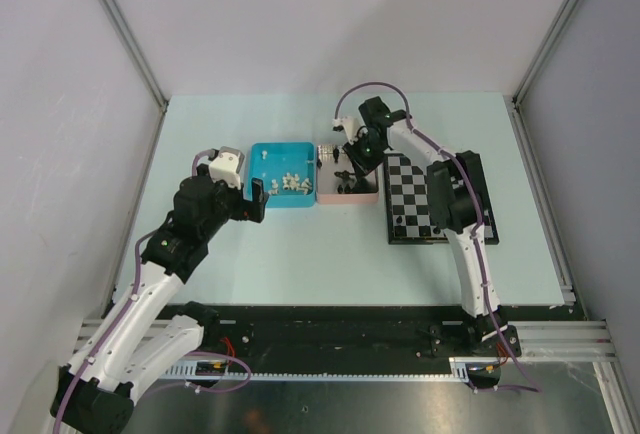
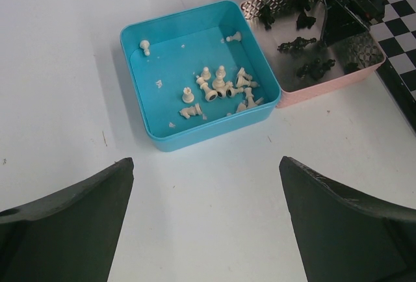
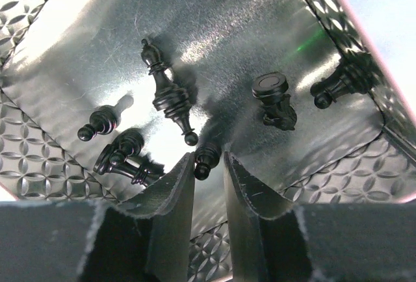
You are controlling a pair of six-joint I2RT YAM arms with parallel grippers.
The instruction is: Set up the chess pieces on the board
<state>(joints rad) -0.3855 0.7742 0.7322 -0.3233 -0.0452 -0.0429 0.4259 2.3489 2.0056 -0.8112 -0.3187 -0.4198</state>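
Right gripper (image 3: 209,165): fingers narrowed either side of a black pawn (image 3: 205,157) on the pink tray (image 3: 260,35) floor; whether it is clamped cannot be told. The board (image 1: 415,199) lies just beside this tray. Left gripper (image 2: 206,162): released, near the adjoining blue tray (image 2: 195,140) of white pieces (image 2: 218,87).

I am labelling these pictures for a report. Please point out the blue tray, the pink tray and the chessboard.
blue tray (image 2: 214,128): left wrist view, near outer wall.
pink tray (image 2: 325,87): left wrist view, near outer wall.
chessboard (image 1: 410,204): top external view, bare squares.
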